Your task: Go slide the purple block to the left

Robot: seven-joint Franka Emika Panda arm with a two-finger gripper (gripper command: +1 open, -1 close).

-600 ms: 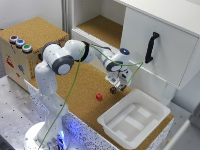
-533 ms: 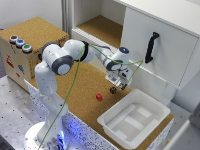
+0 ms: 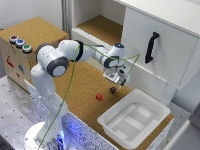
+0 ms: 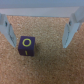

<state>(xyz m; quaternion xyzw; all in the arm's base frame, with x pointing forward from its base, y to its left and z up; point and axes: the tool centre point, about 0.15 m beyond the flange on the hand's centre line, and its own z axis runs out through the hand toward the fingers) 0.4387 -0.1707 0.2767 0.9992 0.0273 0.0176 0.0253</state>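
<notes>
The purple block (image 3: pixel 113 90) is a tiny dark cube on the cork tabletop (image 3: pixel 80 87), just below my gripper (image 3: pixel 118 81) in the exterior view. In the wrist view the purple block (image 4: pixel 26 46) shows a yellow ring on its top face and lies between my two fingers (image 4: pixel 69 32), nearer one of them and touching neither. My gripper (image 4: pixel 38 31) is open and holds nothing.
A small red cube (image 3: pixel 99 96) lies on the cork to the exterior view's left of the purple block. A white tray (image 3: pixel 159 104) sits at the exterior view's lower right. A white cabinet (image 3: pixel 165 45) with a black handle (image 3: pixel 150 47) stands behind the gripper.
The gripper has moved slightly sideways toward the purple block. The block and the red cube have not moved.
</notes>
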